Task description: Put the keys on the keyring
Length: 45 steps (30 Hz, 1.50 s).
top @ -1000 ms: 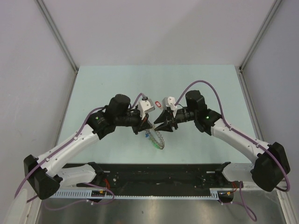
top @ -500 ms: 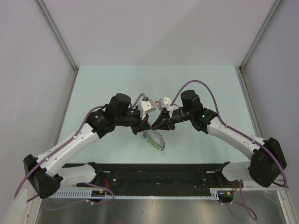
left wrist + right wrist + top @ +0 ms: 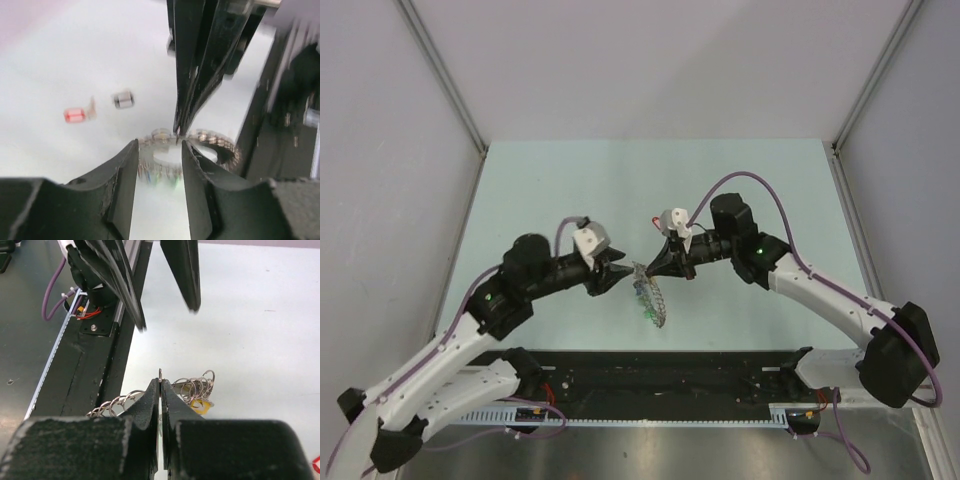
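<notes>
Where the two arms meet over the middle of the table [image 3: 550,190], the keyring [image 3: 649,297] hangs as a thin wire hoop crowded with small metal loops. It slants from the right gripper [image 3: 160,385] down toward the near edge. Whether its low end rests on the table cannot be told. A few green and blue specks show among the loops from above, and a small yellowish tag [image 3: 200,406] shows in the right wrist view.

The right gripper's fingers are pressed together, with the hoop's wire pinched between their tips. The wire stands up as a thin line just above the tips, and the loops bunch just past them.

Just beside the hoop on its left is the left gripper [image 3: 160,146]. Its fingers are spread apart and hold nothing, and the hoop shows through the gap between them without touching either one.

Farther out, beyond the grippers, two loose keys lie near each other on the table. One is the red-tagged key [image 3: 75,115], and the other is the dark-tagged key [image 3: 123,99]. Both are blurred and well apart from the hoop.
</notes>
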Each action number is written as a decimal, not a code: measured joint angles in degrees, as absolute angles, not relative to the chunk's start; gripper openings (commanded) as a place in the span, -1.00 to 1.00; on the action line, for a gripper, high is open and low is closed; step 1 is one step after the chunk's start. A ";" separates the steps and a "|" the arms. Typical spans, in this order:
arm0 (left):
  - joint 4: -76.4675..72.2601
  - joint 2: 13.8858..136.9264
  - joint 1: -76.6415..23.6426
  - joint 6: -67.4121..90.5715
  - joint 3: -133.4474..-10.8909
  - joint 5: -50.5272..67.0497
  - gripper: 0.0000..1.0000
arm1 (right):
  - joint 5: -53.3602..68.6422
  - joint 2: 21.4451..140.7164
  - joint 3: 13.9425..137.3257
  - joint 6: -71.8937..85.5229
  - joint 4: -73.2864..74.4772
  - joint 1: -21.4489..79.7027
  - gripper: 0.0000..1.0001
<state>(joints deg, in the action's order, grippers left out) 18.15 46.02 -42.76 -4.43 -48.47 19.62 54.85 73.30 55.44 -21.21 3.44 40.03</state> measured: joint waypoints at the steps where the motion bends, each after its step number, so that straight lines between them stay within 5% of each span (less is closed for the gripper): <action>1: 13.80 42.81 -42.76 -2.83 -45.41 19.00 -0.10 | 54.65 72.73 55.42 -21.04 3.53 40.03 -1.00; 9: -12.69 32.71 -42.76 7.35 -25.34 17.67 -0.07 | 52.93 66.22 51.90 -15.97 -2.94 40.01 -1.00; 19: -28.91 36.58 -42.81 10.52 -21.43 22.17 -0.19 | 50.48 61.98 44.01 -6.57 -16.12 40.01 -1.00; 45: -38.83 44.38 -42.96 12.32 -21.43 28.18 -0.47 | 49.15 60.05 39.22 3.11 -29.63 40.01 -1.00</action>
<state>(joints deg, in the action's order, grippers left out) -38.83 44.38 -42.96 12.32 -21.43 28.18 49.15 60.05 39.22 3.11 -29.63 40.01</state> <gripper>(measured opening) 0.274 0.010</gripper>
